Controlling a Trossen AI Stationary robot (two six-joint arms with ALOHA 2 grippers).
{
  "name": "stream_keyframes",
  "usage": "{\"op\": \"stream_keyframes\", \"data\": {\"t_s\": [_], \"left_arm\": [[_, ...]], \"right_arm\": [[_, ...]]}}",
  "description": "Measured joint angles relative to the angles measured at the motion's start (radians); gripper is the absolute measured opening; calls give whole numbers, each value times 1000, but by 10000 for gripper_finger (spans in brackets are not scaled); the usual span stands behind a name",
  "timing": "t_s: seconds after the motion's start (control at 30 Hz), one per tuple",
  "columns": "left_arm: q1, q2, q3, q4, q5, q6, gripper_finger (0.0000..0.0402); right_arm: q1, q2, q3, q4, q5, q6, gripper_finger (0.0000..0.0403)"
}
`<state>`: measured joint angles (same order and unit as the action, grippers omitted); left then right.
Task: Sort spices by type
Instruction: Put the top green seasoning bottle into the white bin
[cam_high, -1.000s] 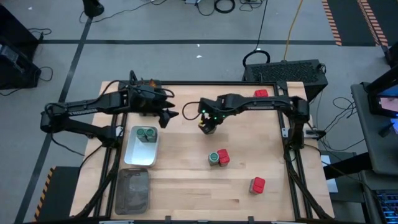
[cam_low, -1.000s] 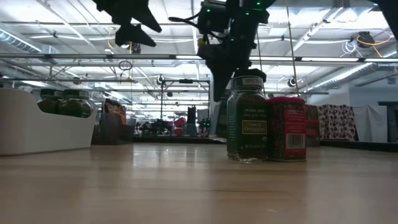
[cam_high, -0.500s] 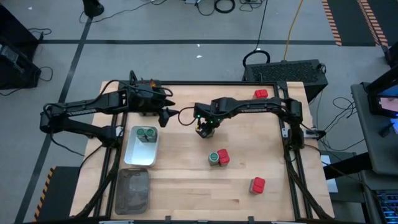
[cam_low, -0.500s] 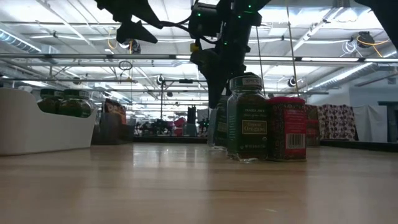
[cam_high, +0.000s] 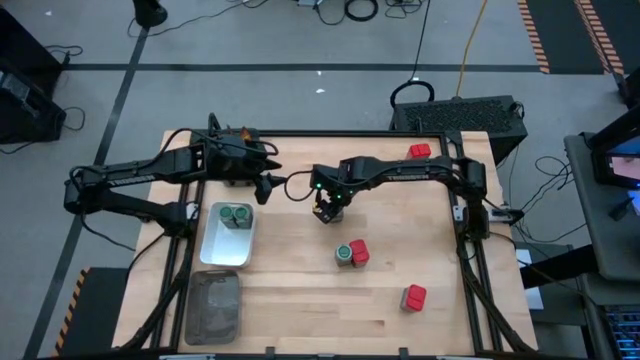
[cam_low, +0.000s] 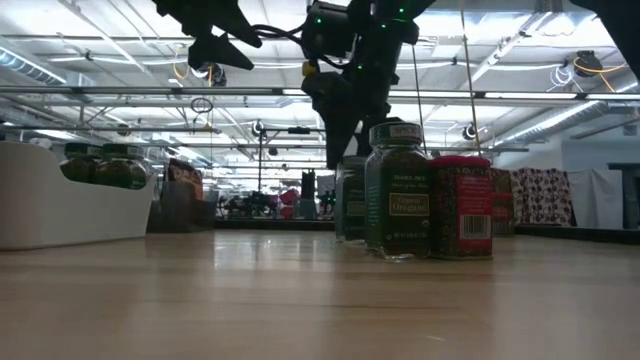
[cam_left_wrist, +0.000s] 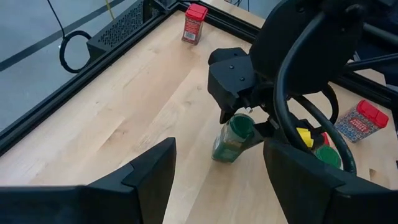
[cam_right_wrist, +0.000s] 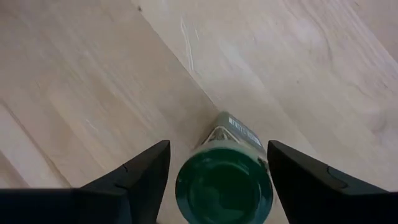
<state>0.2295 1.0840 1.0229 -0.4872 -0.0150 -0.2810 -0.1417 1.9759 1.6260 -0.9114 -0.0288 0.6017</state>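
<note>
a round glass spice jar with a green lid stands upright on the pale wooden table, near its middle toward the far edge. the right gripper hangs directly over it, fingers spread to either side of the lid and clear of it. the left gripper hovers nearby, released, holding nothing.

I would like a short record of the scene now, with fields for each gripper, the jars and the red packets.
right gripper: open, around a green-lidded jar standing mid-table
left gripper: open, empty, hovering beside it
jars in white tray: two
jar and red packet pair: touching, mid-table
other red packets: far edge; near right
</note>
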Motion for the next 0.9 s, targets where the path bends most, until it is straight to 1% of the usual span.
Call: {"op": "stream_keyframes", "data": {"t_s": [0.23, 0.3, 0.47, 0.63, 0.77, 0.9], "left_arm": [[0, 0, 0, 0, -1, 8, 247], [0, 0, 0, 0, -1, 9, 247], [0, 0, 0, 0, -7, 26, 247], [0, -1, 0, 1, -12, 31, 247], [0, -1, 0, 9, -4, 52, 247], [-9, 48, 2, 32, 13, 62, 247]], "right_arm": [[-9, -15, 0, 19, 4, -13, 253], [-16, -32, 0, 33, 8, -16, 253], [-43, -85, 0, 40, 57, -44, 253], [-80, -138, 0, 5, 66, -74, 254], [-101, -186, 0, -64, 129, -90, 254], [-101, -256, 0, -159, 220, -90, 254]]}}
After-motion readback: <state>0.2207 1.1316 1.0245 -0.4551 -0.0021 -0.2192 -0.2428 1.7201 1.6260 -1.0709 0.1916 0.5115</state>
